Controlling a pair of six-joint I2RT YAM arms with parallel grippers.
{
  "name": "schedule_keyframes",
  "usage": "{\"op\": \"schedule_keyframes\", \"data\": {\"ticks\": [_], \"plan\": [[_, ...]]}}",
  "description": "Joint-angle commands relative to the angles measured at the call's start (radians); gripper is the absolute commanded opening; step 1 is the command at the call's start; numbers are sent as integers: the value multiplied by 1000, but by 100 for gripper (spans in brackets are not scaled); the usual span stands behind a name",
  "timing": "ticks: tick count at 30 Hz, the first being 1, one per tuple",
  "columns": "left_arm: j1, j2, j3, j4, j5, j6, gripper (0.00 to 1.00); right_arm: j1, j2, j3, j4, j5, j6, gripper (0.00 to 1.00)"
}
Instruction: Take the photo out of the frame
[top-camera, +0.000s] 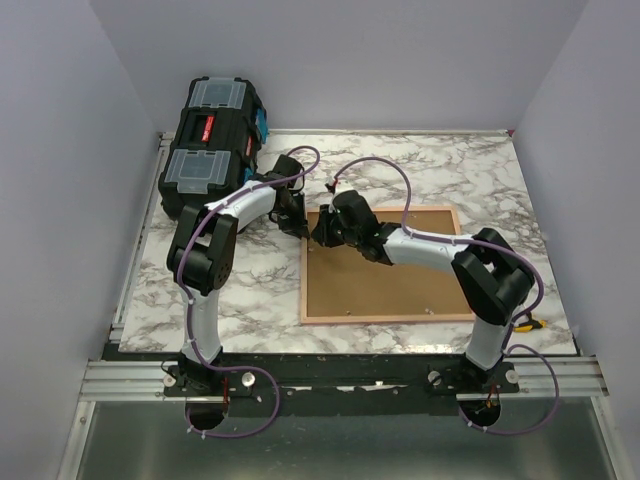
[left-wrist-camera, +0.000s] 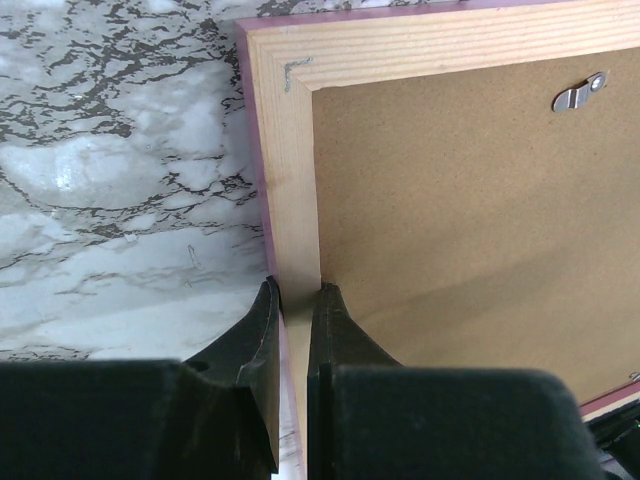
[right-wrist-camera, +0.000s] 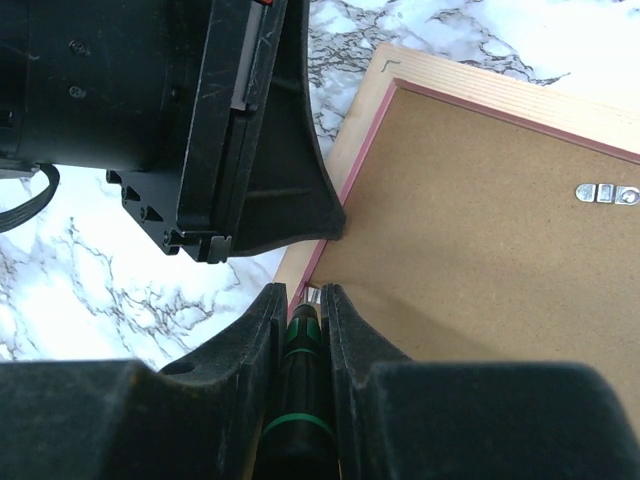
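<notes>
While the left claw (left-wrist-camera: 296, 300), fingers nearly together, pinned the face-down frame (top-camera: 385, 318) toward the counter's (top-camera: 240, 290) right edge, the right claw (right-wrist-camera: 304, 300) gripped a screwdriver (right-wrist-camera: 300, 380) to pry its backing (right-wrist-camera: 480, 300) (photo hidden, presumably underneath).

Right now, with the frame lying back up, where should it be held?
Take the frame by its left wooden rail, coming from above on its outer side. It lies flat, and the brown board fills the middle, so only the rail offers a firm edge. The left gripper is on that rail.
</notes>
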Motion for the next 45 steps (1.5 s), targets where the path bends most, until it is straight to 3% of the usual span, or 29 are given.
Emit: {"op": "schedule_keyframes", "data": {"ticks": [1, 29, 35, 45], "plan": [[8, 10, 36, -3, 32, 1, 0, 35, 31, 44, -147, 71, -41, 1], [19, 27, 48, -16, 18, 5, 0, 87, -20, 4, -274, -48, -80, 1], [19, 30, 51, -20, 17, 6, 0, 87, -9, 2, -284, -153, -143, 1], [21, 41, 65, -27, 10, 8, 0, 121, -27, -24, -305, -146, -229, 1]]}}
